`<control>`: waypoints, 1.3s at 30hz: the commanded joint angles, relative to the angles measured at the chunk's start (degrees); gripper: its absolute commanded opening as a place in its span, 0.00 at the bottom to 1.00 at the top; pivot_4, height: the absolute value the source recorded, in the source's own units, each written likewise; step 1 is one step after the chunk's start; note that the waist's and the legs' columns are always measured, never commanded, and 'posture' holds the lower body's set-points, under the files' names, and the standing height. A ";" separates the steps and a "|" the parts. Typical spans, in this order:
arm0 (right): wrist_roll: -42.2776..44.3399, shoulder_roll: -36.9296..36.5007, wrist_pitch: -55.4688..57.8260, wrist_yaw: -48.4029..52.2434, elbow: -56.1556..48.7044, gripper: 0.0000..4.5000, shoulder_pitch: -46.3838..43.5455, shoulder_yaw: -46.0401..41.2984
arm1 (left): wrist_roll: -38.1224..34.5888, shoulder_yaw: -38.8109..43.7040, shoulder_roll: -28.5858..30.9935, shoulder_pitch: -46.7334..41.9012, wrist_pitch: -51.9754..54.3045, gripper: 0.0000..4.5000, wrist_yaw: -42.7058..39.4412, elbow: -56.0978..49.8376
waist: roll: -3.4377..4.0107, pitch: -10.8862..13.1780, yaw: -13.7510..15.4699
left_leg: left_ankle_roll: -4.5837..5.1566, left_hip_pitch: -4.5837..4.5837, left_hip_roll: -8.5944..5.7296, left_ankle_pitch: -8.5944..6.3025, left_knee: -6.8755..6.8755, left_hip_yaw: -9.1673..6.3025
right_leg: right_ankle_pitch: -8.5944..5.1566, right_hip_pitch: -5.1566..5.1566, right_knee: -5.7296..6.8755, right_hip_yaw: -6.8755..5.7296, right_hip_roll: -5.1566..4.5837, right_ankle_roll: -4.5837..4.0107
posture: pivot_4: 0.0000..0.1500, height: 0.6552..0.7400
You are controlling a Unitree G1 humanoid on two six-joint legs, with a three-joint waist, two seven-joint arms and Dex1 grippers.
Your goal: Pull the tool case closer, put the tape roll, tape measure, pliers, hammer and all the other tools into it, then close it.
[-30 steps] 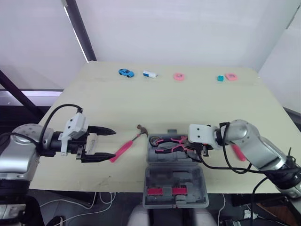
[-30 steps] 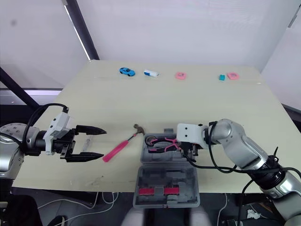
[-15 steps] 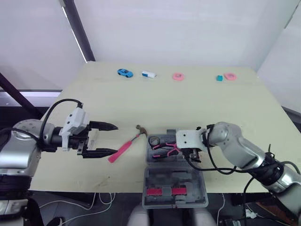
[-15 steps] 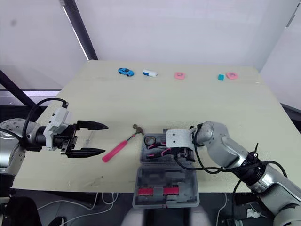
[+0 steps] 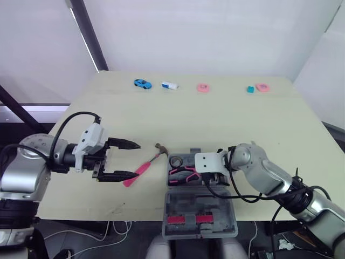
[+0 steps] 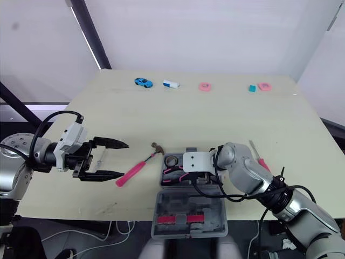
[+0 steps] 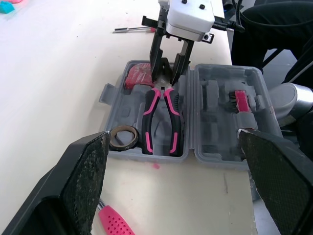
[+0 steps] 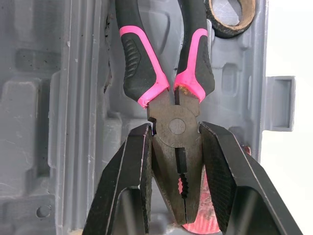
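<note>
Head view: left gripper (image 5: 135, 159) gapes wide, hammer (image 5: 146, 164) at its three o'clock (pink handle nearest). Left wrist view: pliers (image 7: 159, 122) lie in the tool case (image 7: 217, 147), beside the tape roll (image 7: 122, 137). Right wrist view: right gripper (image 8: 174, 128) pinches the pliers' head.

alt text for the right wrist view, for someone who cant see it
The right tool clamps its two black fingers on the head of the pink-and-black pliers, which lie in a moulded recess of the grey tool case. A tape roll sits in the case just beyond the pliers' handles.
</note>
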 commanded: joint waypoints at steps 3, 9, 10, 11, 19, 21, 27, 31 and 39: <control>0.33 0.69 0.25 0.48 -0.87 0.21 0.07 -0.91 | -0.65 0.62 0.31 -0.93 -0.57 0.98 -0.48 -0.69 | 0.00 0.00 0.01 | 0.00 0.00 0.00 0.00 0.00 0.00 | 0.00 0.00 0.00 0.00 0.00 0.00 | 1.00 0.99; 1.72 -0.18 2.48 2.06 -2.75 0.76 0.40 -2.06 | -0.41 0.10 -0.03 -1.50 -0.88 1.00 -0.53 -0.01 | 0.00 0.00 0.14 | 0.00 -0.03 0.00 0.00 0.00 0.00 | 0.00 0.00 -0.02 0.00 -0.01 0.00 | 1.00 0.99; 2.72 -0.38 3.48 2.61 -3.55 0.86 0.60 -2.90 | -0.35 0.01 -0.07 -1.62 -0.96 1.00 -0.56 0.17 | 0.00 0.00 0.15 | 0.00 -0.04 0.00 0.00 0.00 0.01 | 0.00 0.00 -0.03 0.00 -0.01 0.00 | 1.00 0.99; 3.50 -0.50 4.21 3.00 -4.12 0.95 0.71 -3.46 | -0.31 -0.03 -0.07 -1.68 -1.01 1.00 -0.58 0.28 | 0.00 0.00 0.22 | 0.00 -0.04 0.00 0.00 0.00 0.01 | 0.00 0.00 -0.04 0.00 -0.01 0.00 | 1.00 0.99; 13.75 6.02 0.37 -2.05 -1.03 0.88 3.81 -15.48 | -0.09 -0.58 -0.45 -2.00 -1.55 1.00 -0.48 1.02 | -0.02 -0.01 0.17 | 0.00 -0.03 0.00 0.00 0.00 -0.01 | 0.01 0.01 -0.02 -0.01 0.00 0.01 | 1.00 0.99; 15.73 6.77 -2.15 -2.08 0.80 0.67 4.84 -17.24 | -0.11 -0.51 -0.49 -1.90 -1.53 1.00 -0.42 0.99 | -0.01 0.00 0.17 | 0.00 -0.04 0.00 0.00 -0.01 0.00 | 0.01 0.00 -0.03 0.00 0.01 0.02 | 1.00 0.99; 18.47 8.73 -14.81 -3.79 9.86 0.14 7.84 -19.68 | -0.04 -0.52 -0.77 -1.87 -1.51 1.00 -0.16 0.97 | -0.01 0.00 0.19 | 0.00 -0.05 -0.01 0.00 -0.01 0.00 | 0.01 0.02 -0.06 0.00 -0.01 0.01 | 1.00 0.99; 19.00 9.79 -19.85 -4.32 14.97 0.01 8.71 -20.21 | 0.01 -0.62 -0.97 -2.00 -1.55 1.00 0.01 1.01 | 0.01 0.01 0.11 | 0.00 -0.03 -0.01 0.00 -0.02 -0.01 | 0.01 0.02 -0.03 0.01 0.01 0.01 | 1.00 0.99; 18.49 11.30 -24.97 -3.92 23.78 0.01 10.31 -18.86 | 0.08 -0.90 -1.80 -1.89 -1.68 1.00 0.41 0.78 | 0.00 0.00 0.10 | 0.00 -0.03 -0.01 0.00 -0.02 -0.01 | 0.01 0.02 -0.04 0.02 0.01 0.02 | 1.00 0.99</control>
